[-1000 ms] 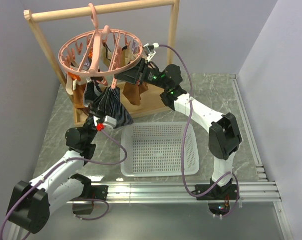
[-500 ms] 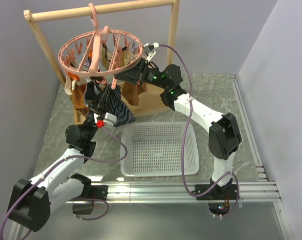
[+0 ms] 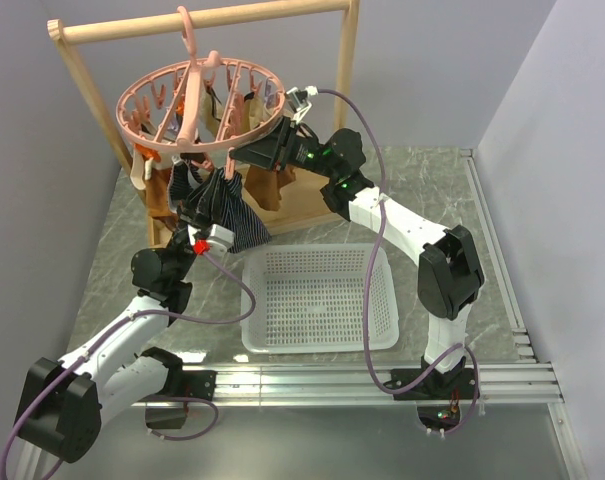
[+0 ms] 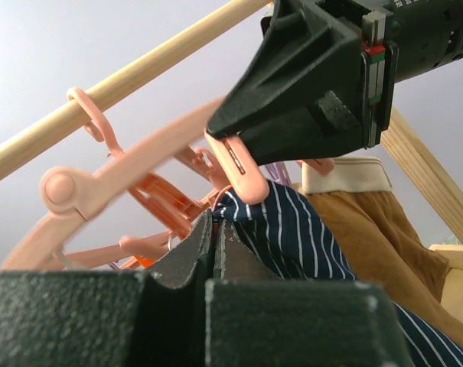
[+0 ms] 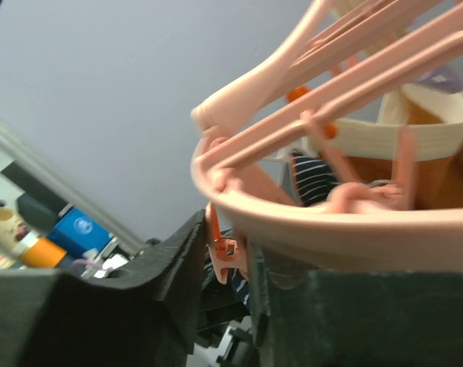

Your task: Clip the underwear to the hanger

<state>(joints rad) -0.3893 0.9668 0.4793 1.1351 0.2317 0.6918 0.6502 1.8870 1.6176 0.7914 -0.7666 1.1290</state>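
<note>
While left gripper (image 4: 214, 229) pinches underwear (image 4: 292, 229), right gripper (image 5: 228, 246) widens — clip (image 4: 242, 172) between

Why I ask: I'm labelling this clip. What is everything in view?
underwear: one, navy with thin stripes, hanging under the hanger's near rim
hanger: one, pink ring with many clips, hooked on the rack's rail
clip: one, pink, at the underwear's top edge, between the right tool's fingers
other garments: several, brown and tan, hanging from the hanger
rack: one, pale wood, far left of the table
basket: one, white, mid-table
table: one, grey marbled
cables: two, purple, one on each arm
left tool: black, shut on the underwear
right tool: black, around the clip; grip unclear
</note>
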